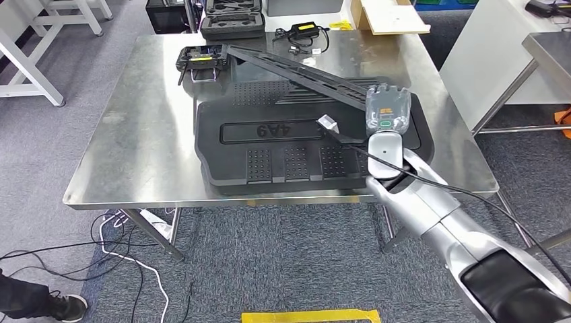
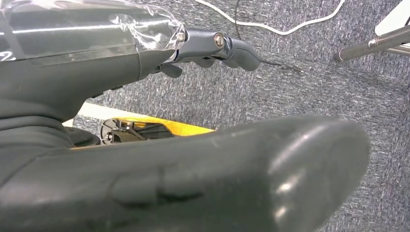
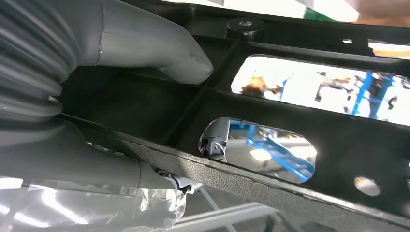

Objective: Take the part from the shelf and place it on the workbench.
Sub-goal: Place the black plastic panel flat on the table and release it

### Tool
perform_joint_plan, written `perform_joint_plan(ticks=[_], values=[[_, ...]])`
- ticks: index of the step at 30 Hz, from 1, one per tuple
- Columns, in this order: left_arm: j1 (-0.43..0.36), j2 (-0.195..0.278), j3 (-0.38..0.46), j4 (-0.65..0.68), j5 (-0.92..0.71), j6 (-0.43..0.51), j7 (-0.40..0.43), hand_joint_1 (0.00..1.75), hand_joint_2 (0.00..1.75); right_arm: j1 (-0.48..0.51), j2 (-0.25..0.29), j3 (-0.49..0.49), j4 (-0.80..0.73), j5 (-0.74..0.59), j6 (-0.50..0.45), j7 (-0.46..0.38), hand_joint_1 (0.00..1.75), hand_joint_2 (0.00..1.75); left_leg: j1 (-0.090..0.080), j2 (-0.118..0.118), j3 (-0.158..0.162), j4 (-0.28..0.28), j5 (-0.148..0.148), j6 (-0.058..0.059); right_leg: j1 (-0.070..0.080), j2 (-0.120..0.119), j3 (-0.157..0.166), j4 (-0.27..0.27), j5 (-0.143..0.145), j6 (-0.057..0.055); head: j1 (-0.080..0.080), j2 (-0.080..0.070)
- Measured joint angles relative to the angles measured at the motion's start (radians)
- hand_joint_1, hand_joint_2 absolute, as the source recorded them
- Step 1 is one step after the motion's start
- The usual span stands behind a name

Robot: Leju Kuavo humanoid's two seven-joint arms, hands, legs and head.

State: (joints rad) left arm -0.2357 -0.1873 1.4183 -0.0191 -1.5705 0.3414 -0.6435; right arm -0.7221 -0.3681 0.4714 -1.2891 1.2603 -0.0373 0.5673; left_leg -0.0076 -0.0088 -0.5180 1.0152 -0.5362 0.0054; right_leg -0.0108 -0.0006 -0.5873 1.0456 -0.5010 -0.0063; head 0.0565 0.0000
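So the right hand point(image 1: 387, 114) is out over the steel workbench point(image 1: 135, 148), wrapped in clear plastic, and it's gripping one end of a long black slotted part point(image 1: 296, 70). That part runs slanted from the hand up toward the far left of the bench, where its other end sits near a small black controller point(image 1: 200, 60). From the head view you can't really see the fingers under the plastic cover, but the right wrist view helps: the grey thumb point(image 3: 164, 48) sits against the inside face of the part point(image 3: 290, 125), and a finger behind it shows through one of its cutouts, so it's a proper hold. Below the part there's a big black moulded tray point(image 1: 283, 151) lying flat on the bench; whether the raised part touches it near the hand is hard to say. The left hand point(image 2: 212, 46) hangs over grey carpet, its dark fingers curled in, nothing in them as far as I can see, though the thumb blocks a lot of that shot. Cases at the far edge are cut off.
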Motion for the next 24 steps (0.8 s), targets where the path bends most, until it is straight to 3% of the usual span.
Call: perform_joint_plan(ticks=[15,19,24], values=[[-0.001,0.000,0.000,0.000,0.000,-0.009,0.004,0.00,0.00,0.027,0.000,-0.067,0.017,0.020,0.055,0.000,1.75,1.75,0.000,0.000,0.000,0.000,0.000,0.000,0.000,0.000,0.000,0.000,0.000,0.000,0.000,0.000],[-0.003,0.000,0.000,0.000,0.000,-0.009,0.006,0.00,0.00,0.043,0.000,-0.078,0.024,0.030,0.071,0.000,0.09,1.75,0.000,0.000,0.000,0.000,0.000,0.000,0.000,0.000,0.000,0.000,0.000,0.000,0.000,0.000],[-0.002,0.000,0.000,0.000,0.000,-0.007,0.008,0.00,0.00,0.045,0.000,-0.078,0.028,-0.010,0.056,0.000,0.00,1.75,0.000,0.000,0.000,0.000,0.000,0.000,0.000,0.000,0.000,0.000,0.000,0.000,0.000,0.000]])
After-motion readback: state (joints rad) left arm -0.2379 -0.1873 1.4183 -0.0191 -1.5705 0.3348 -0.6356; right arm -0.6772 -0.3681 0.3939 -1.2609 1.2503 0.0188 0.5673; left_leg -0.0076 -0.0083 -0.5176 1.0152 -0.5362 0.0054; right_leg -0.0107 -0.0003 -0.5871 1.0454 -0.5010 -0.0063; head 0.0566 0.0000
